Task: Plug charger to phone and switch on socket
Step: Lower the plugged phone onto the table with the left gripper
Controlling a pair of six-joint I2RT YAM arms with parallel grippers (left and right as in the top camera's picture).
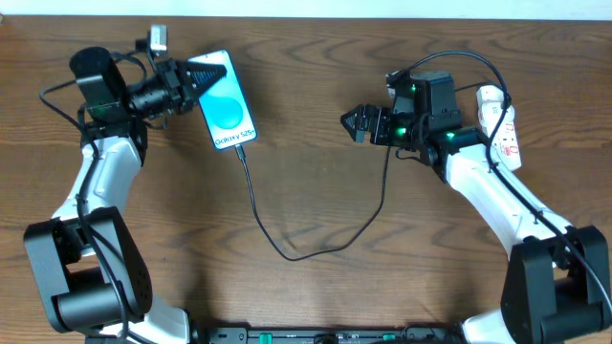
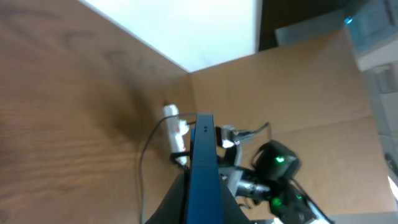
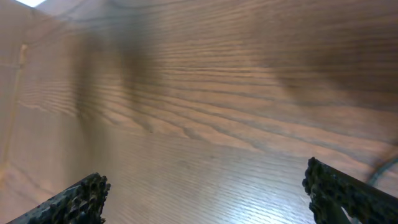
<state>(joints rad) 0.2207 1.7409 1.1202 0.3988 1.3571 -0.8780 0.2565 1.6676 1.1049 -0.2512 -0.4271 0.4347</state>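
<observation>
**Overhead:** the phone (image 1: 226, 107) is shown screen up at the far left of the table (image 1: 306, 287). Its long axis runs far to near, slightly tilted, and the charger (image 1: 287, 254) is met at its near short edge.

**Left wrist view only:** the phone is presented edge-on, clamped in the closed left gripper (image 1: 189, 84), whose wrist is turned rightward.

**Right arm:** the right gripper (image 1: 354, 124) is extended leftward, spread wide and empty. The socket (image 1: 505, 124) is not seen by that arm's wrist.

We read 1 legible text: "Galaxy S25+", printed near the lower end of the light blue screen of the phone (image 1: 228, 107). We note red marks on the socket (image 1: 507, 129); they are too small to read.
</observation>
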